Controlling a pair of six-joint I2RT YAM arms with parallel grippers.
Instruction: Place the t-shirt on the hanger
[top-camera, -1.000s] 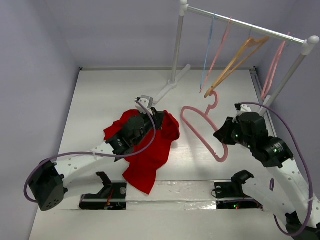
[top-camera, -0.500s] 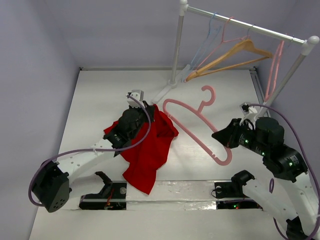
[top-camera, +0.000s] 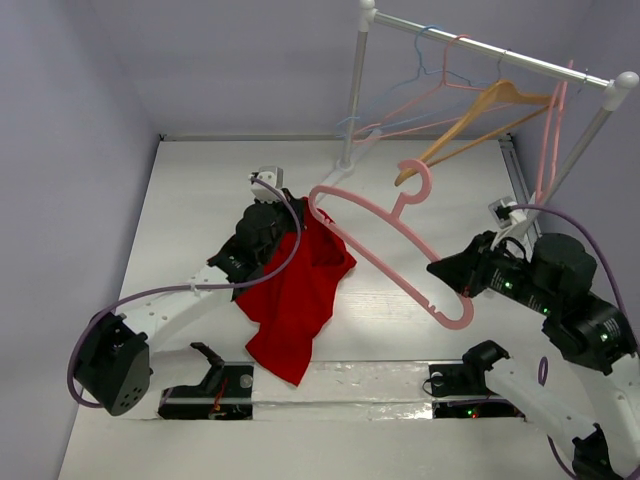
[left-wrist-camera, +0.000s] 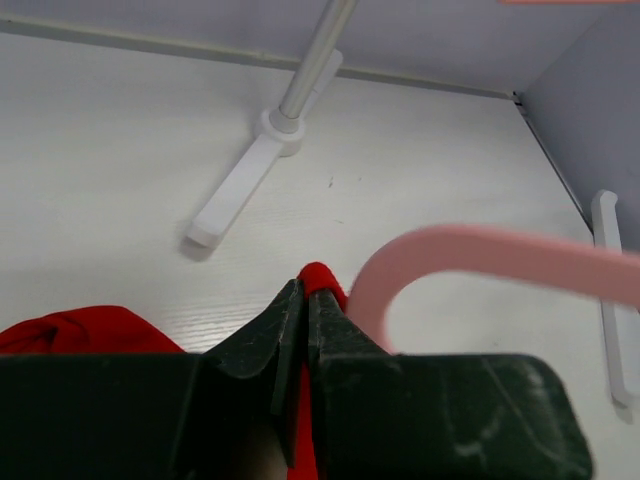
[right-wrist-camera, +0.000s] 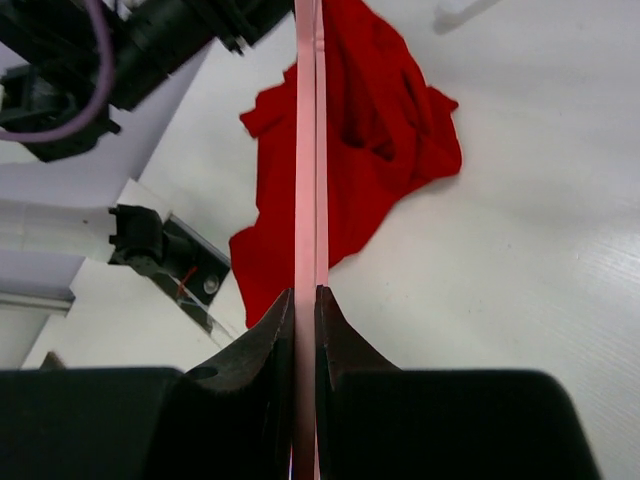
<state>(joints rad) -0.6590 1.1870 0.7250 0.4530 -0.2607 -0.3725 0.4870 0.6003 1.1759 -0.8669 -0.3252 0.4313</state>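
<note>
left hand (left-wrist-camera: 305, 300) clenched tight on a soft fold of the red t-shirt (top-camera: 298, 295), rest trails crumpled behind it on the white desk (top-camera: 190, 200) | right hand (right-wrist-camera: 305, 300) pinching the thin smooth pink plastic hanger (top-camera: 385, 225), far rounded end right beside the left hand, hook curling up

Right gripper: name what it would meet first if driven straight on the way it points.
Probably the t-shirt; the hanger clamped in the right gripper would arrive there first, though depth is unclear.
</note>
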